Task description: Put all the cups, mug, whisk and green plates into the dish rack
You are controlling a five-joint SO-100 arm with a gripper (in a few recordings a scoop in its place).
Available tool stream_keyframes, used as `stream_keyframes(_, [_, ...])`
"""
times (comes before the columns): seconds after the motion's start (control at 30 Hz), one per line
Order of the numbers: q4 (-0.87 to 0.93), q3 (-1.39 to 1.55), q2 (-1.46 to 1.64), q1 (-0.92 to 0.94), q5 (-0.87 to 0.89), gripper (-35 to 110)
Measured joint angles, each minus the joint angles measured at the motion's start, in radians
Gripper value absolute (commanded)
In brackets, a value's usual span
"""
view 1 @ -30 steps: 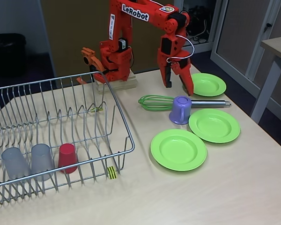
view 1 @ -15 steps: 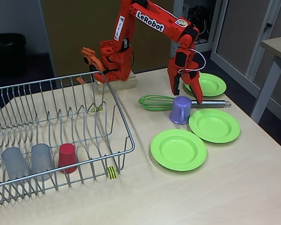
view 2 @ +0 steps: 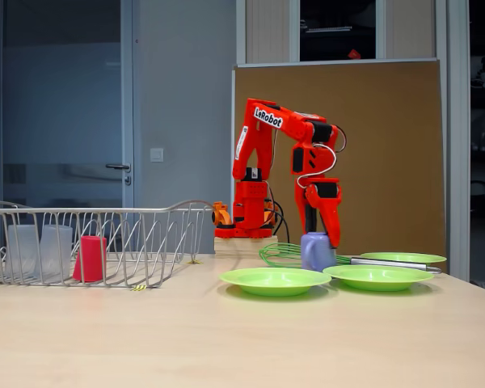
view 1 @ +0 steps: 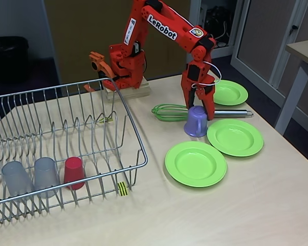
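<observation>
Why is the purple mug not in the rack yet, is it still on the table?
Yes, out. The mug stands on the table by the whisk, with the end effector just above it, far from the dish rack.

gripper (view 1: 197, 108): now lowered from above the far plate (view 1: 229, 92) to straddle the mug (view 1: 196, 121), fingers on either side of its top
arm: reaches farther forward
</observation>
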Motion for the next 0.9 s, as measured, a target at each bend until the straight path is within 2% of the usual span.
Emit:
stream_keyframes(0.1, [-0.008,0.011,0.0,0.006,0.003,12])
stream_keyframes(0.3, [-0.005,0.066,0.055,0.028,0.003,9])
stream_keyframes(0.43, [0.084,0.071,0.137,0.048,-0.005,8])
stream_keyframes(0.67, [0.272,0.015,0.302,0.1,-0.103,7])
stream_keyframes(0.9, [0.44,-0.206,0.354,0.236,-0.345,6])
